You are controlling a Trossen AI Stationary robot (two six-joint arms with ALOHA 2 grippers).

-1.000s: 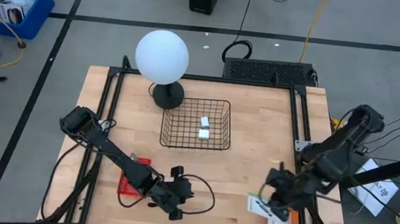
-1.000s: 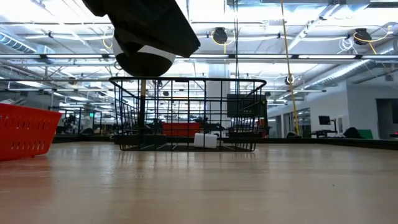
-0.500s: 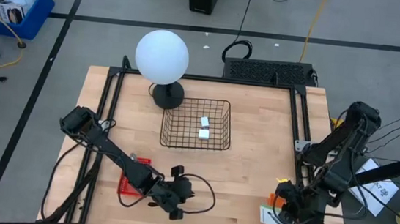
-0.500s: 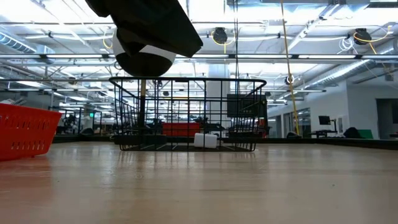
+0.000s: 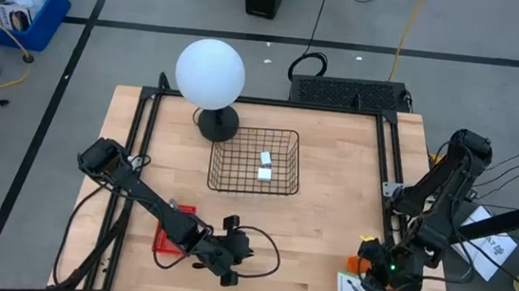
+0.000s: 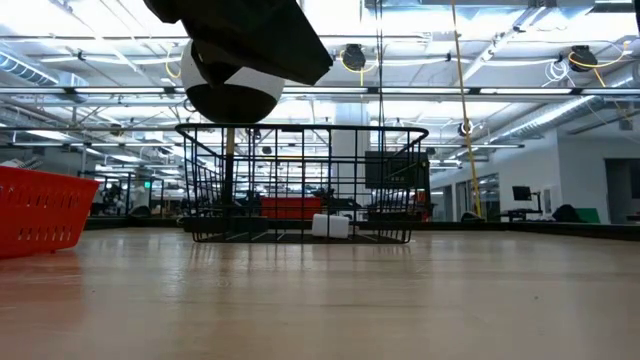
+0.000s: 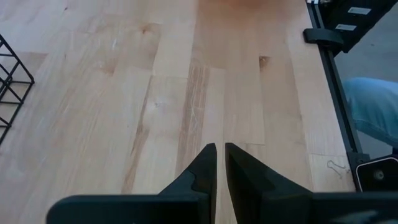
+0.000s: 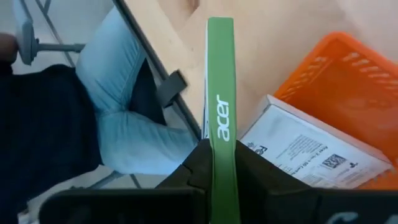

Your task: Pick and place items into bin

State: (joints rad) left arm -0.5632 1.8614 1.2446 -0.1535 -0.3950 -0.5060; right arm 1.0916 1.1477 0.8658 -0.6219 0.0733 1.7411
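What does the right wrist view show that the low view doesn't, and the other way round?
Only the right wrist view: the right hand shut on a thin green packet printed "acer", an orange basket holding a white printed packet, and a person's legs beside the table. Only the low view: the black wire bin with a white block inside, a red basket, and the lamp's globe overhead. Both share the wooden table.

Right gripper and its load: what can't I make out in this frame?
- High view: the right gripper is in sight, but the print on its packet is too small to read.
- Right wrist view: the green Acer packet is held edge-on; its face is unreadable.
- Orange basket: cut off by the picture's edge.
- White printed packet: print too small.
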